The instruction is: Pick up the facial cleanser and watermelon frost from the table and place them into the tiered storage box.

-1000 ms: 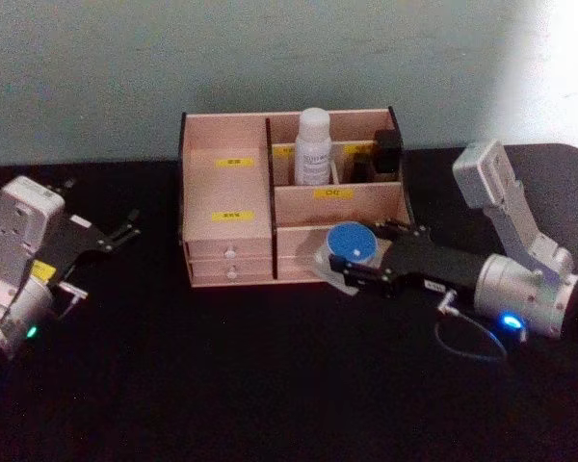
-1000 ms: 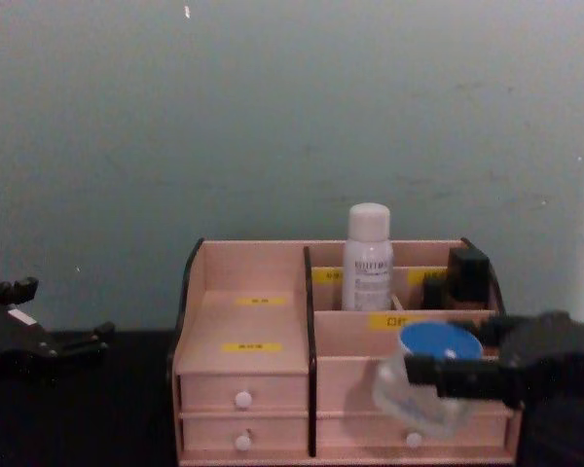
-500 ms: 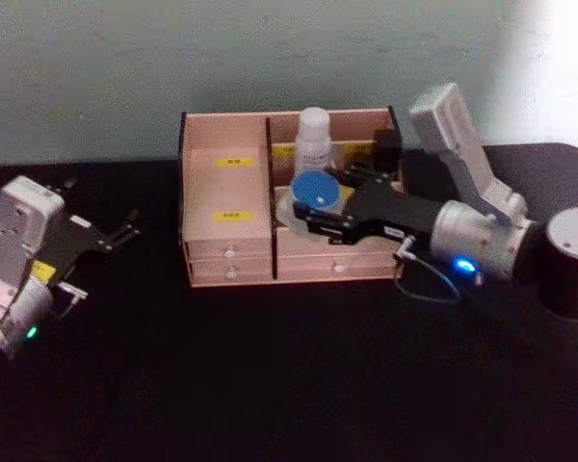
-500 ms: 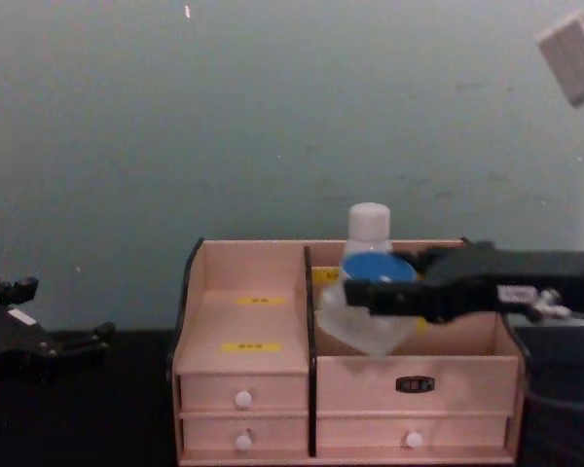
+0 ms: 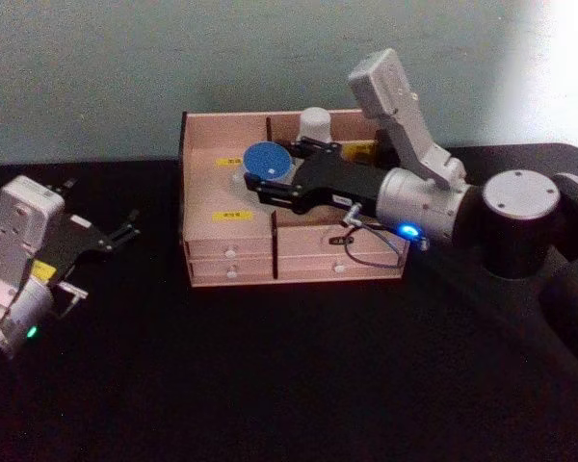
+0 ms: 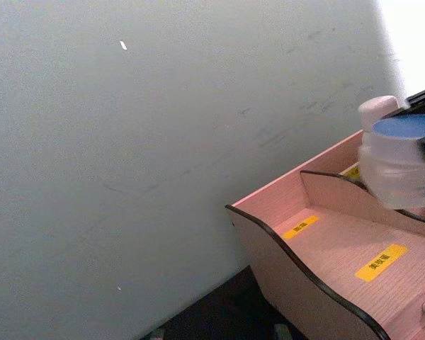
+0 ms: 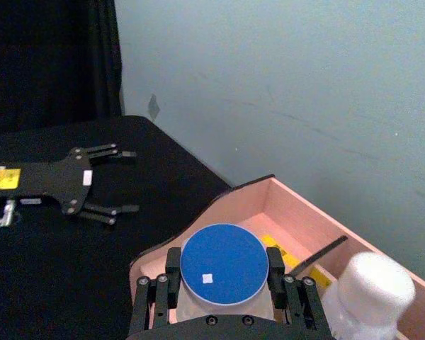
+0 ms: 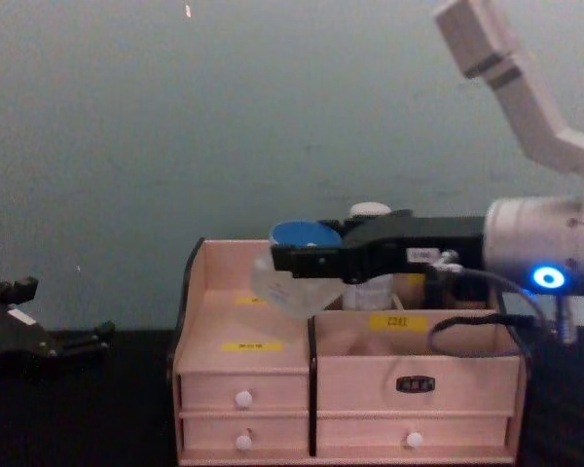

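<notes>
**A:** Start at the left. What's there?

**B:** The left gripper (image 5: pixel 135 223) lies low over the black desk (image 5: pixel 270 385), well apart from the box. Its jaws are spread with nothing between them.

**A:** And in the middle?

**B:** The pale pink-beige wooden tiered storage box (image 5: pixel 226 252) stands at the back of the desk. It has yellow labels and small white-knobbed drawers.

**A:** Where's the jar?

**B:** The squat clear-glass watermelon frost jar (image 5: pixel 267 164) with its flat blue lid is up in the air. It is over the box's left stepped section, just beside the dark divider, and looks a little tilted in the chest view. The right gripper (image 7: pixel 225 306) stretches across the box from the right, its jaws pinching the jar from both sides under the lid.

**A:** And the bottle?

**B:** The tall white facial cleanser bottle (image 5: pixel 316 123) with a rounded cap stands upright in a rear compartment of the box's right half. It is just behind the right gripper, which hides its lower part.
</notes>
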Controlling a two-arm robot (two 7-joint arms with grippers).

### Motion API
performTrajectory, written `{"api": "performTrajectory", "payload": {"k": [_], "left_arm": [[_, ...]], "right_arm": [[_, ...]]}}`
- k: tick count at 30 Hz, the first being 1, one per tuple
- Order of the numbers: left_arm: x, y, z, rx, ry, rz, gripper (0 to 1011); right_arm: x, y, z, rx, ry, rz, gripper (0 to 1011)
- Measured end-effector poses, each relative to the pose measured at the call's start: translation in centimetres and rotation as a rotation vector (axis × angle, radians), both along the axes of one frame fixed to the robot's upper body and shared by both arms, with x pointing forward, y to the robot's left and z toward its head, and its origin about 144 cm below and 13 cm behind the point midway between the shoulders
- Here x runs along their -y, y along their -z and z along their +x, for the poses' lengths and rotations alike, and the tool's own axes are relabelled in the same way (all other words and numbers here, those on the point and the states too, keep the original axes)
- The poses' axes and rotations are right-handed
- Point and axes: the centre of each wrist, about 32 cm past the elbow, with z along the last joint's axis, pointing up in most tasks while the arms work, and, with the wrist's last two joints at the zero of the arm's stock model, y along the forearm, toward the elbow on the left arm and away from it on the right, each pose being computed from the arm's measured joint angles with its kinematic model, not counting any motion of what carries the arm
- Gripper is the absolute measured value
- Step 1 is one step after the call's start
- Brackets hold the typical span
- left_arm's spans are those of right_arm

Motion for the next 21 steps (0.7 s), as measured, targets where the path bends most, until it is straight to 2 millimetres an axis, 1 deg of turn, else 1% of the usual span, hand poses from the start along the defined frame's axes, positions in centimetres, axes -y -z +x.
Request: {"api": "performTrajectory", "payload": {"k": [1, 5, 11, 14, 21], "left_arm": [[0.0, 0.0, 0.0, 0.0, 0.0, 0.0, 1001], [0.0, 0.0, 0.0, 0.0, 0.0, 0.0, 1001], [0.0, 0.0, 0.0, 0.0, 0.0, 0.0, 1001], [0.0, 0.0, 0.0, 0.0, 0.0, 0.0, 1001], [0.0, 0.0, 0.0, 0.0, 0.0, 0.0, 1001]], "right_arm": [[0.0, 0.0, 0.0, 0.0, 0.0, 0.0, 720], [-1.0, 0.2, 1.1, 0.003, -0.007, 0.005, 720], [-1.8, 0.6, 2.3, 0.002, -0.007, 0.016, 720], [-2.4, 1.0, 3.1, -0.012, -0.004, 0.019, 720], [-3.1, 1.9, 4.3, -0.032, 0.0, 0.018, 720]]}}
